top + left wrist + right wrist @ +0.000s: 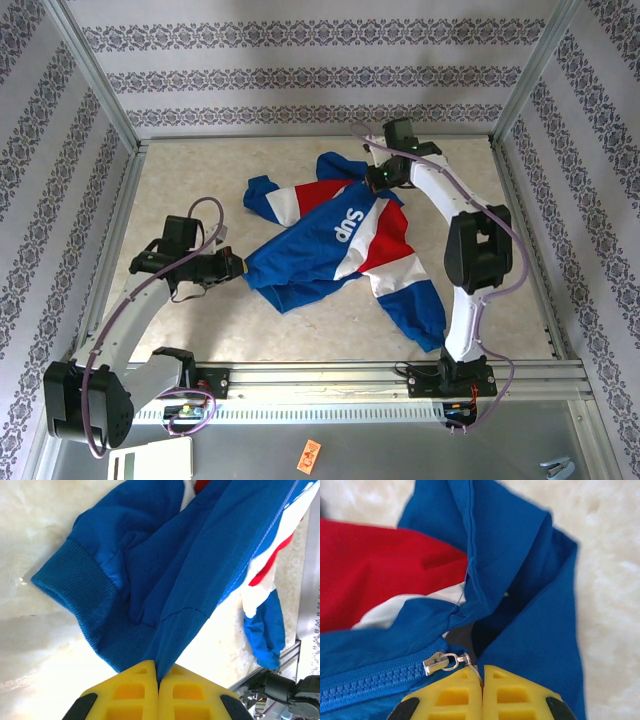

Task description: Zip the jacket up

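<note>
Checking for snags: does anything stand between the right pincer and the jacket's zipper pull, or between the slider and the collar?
Nothing visible does. The right pincer is shut on the pull of the silver metal zipper slider on the royal-blue track jacket; past the slider lies the jacket's own folded blue collar.

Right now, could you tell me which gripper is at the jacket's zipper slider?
The right gripper, shut beside the silver zipper slider at the collar; the left gripper pinches plain blue jacket fabric by the ribbed band.
</note>
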{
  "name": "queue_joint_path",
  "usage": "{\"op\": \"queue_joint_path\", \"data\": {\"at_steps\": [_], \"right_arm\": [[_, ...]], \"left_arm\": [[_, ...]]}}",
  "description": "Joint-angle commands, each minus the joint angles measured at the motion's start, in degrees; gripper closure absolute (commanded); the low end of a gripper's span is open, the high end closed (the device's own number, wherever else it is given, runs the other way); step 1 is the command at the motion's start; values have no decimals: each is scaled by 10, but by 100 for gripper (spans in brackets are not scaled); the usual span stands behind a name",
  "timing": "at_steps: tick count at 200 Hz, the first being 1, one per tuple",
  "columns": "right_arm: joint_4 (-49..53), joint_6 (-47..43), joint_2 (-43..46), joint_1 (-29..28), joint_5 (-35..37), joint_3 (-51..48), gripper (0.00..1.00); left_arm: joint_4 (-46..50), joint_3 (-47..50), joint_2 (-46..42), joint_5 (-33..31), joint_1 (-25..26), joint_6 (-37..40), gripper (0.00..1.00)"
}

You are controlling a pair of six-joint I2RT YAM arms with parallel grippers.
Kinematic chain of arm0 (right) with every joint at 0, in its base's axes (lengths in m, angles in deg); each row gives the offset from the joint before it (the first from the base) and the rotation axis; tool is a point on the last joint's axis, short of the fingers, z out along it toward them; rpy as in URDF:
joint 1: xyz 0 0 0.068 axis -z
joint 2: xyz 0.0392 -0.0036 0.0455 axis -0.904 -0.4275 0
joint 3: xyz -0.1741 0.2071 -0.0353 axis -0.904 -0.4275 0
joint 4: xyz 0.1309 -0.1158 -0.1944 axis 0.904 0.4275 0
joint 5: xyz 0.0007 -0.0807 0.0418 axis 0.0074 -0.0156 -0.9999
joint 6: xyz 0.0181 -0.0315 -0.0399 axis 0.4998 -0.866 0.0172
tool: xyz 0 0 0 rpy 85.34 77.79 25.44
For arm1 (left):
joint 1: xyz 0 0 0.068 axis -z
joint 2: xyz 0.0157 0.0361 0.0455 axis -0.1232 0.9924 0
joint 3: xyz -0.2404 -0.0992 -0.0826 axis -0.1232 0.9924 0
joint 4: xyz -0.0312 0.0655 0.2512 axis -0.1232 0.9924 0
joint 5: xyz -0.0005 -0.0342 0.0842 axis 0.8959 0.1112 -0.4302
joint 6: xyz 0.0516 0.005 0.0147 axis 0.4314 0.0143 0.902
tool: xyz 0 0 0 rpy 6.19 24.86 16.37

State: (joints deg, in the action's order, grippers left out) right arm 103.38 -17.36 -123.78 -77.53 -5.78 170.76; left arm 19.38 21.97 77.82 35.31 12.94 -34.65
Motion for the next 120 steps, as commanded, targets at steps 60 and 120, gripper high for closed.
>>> {"op": "queue_joint_path", "data": {"at_steps": [60, 120], "right_arm": [[-32, 22, -40, 48, 88, 33, 82], [-64, 41, 84, 56, 78, -4, 48]], "left_arm": [[-17, 3, 83, -53, -29, 3, 98], [29, -89, 80, -150, -53, 66, 50]]}}
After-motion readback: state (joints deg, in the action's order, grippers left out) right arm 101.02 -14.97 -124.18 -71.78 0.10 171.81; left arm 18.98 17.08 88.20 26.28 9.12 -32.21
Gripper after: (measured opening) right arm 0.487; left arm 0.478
